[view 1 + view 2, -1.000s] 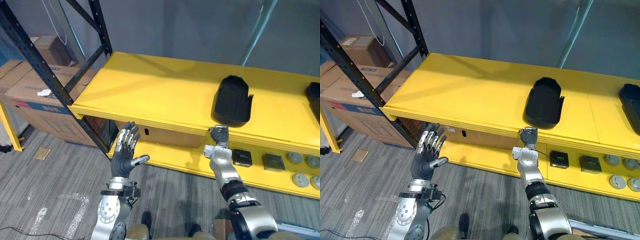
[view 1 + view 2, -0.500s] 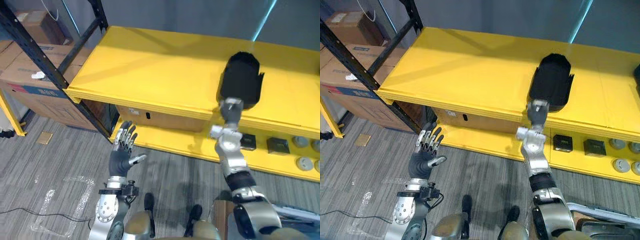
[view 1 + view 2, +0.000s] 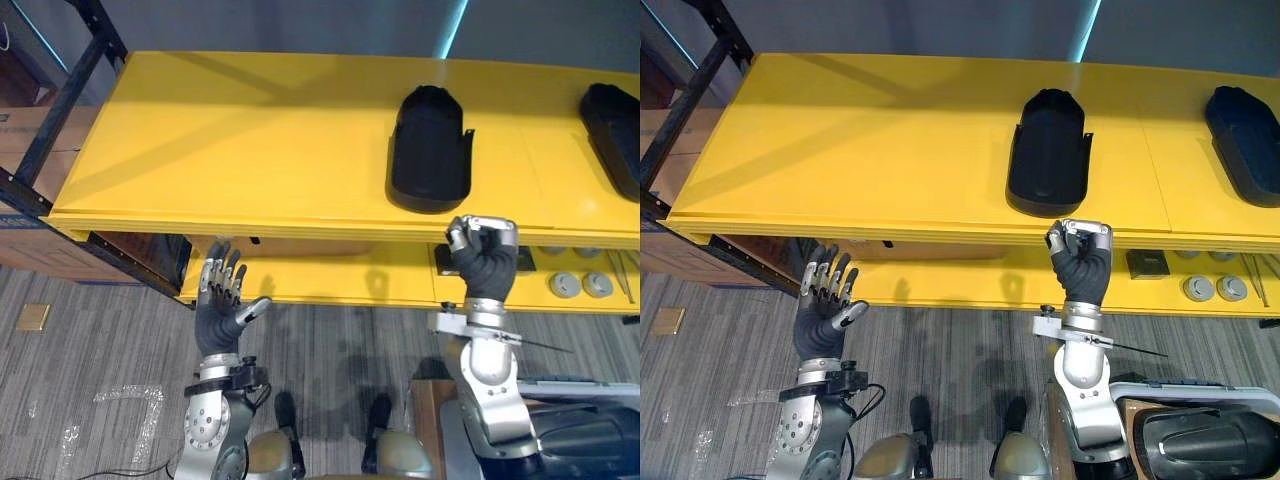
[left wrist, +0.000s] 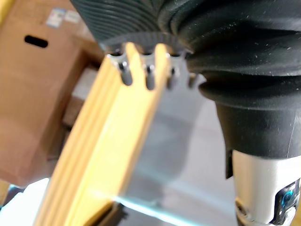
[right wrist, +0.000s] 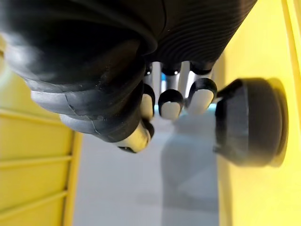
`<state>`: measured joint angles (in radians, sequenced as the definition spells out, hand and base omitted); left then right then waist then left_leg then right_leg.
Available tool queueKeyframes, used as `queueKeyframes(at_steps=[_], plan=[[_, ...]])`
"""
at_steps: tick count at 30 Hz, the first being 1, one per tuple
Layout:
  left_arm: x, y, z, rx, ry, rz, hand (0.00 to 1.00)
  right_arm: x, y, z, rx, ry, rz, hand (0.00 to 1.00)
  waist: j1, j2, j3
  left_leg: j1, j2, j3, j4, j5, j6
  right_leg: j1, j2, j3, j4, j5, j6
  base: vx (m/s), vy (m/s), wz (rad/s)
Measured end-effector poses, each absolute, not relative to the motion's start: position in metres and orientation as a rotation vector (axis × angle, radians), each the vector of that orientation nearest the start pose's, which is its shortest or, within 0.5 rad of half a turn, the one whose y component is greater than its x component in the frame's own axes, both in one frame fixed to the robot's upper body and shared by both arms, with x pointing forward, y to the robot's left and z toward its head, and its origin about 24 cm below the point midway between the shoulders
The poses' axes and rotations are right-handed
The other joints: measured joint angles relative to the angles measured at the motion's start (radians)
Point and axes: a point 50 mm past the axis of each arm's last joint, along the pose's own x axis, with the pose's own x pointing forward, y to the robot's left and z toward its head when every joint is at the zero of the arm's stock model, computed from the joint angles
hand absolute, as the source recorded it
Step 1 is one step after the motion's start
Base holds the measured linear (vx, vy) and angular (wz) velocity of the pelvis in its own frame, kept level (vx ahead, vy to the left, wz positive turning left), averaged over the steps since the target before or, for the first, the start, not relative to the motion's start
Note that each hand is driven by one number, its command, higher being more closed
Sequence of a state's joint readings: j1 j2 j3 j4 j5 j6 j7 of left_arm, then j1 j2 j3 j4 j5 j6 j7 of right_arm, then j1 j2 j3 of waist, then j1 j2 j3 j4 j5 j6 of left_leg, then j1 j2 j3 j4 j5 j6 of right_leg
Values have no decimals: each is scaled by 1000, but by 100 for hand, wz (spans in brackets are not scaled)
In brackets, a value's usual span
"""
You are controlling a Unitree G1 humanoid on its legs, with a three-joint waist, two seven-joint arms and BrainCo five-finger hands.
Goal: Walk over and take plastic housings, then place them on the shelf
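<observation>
A black plastic housing [image 3: 430, 150] lies open side up on the yellow top shelf [image 3: 250, 140], near its front edge. A second black housing [image 3: 612, 125] lies further right on the same shelf. My right hand [image 3: 483, 265] is raised just below the shelf's front edge, a little right of the first housing, its fingers curled and holding nothing. The right wrist view shows those curled fingers [image 5: 169, 103] with the housing [image 5: 249, 122] beyond them, apart. My left hand [image 3: 218, 315] is held up open, palm forward, below the shelf's left half.
The lower yellow shelf [image 3: 340, 285] carries a small black box [image 3: 1147, 262] and round grey parts [image 3: 1210, 288] at the right. A black rack post [image 3: 60, 100] and cardboard boxes [image 3: 670, 265] stand at the left. A grey bin with a black housing in it sits at lower right.
My right hand has risen, its fingers still curled. The camera has shifted. The left hand stays open.
</observation>
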<state>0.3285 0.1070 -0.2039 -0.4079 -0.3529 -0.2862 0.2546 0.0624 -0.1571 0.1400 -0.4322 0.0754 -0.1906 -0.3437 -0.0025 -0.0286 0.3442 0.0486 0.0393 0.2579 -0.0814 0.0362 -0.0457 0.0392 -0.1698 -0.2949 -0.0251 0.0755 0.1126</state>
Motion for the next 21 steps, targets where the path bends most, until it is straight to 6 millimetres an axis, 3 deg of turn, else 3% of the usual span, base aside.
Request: queueKeyframes(at_steps=[9,16,21], plan=[[181,154,87,-363,-290,153,0,221,-146,129,62,-487,-131,100,3,0,0,1,0,-1,0,-11,-1,0,0,-3,4,-4,2,36,1,1],[181,154,87,-362,-292,148,0,259,-148,100,-1,-355,-172,100,25,1,-1,-2,-2,-22,0,-12,0,3,-4,-18,15,-4,2,4,5,7],[182,153,88,-360,-296,130,0,278,-150,94,-46,-325,-199,100,35,2,-1,-9,-6,-58,12,-12,0,25,-10,-60,18,-9,1,-6,10,22]])
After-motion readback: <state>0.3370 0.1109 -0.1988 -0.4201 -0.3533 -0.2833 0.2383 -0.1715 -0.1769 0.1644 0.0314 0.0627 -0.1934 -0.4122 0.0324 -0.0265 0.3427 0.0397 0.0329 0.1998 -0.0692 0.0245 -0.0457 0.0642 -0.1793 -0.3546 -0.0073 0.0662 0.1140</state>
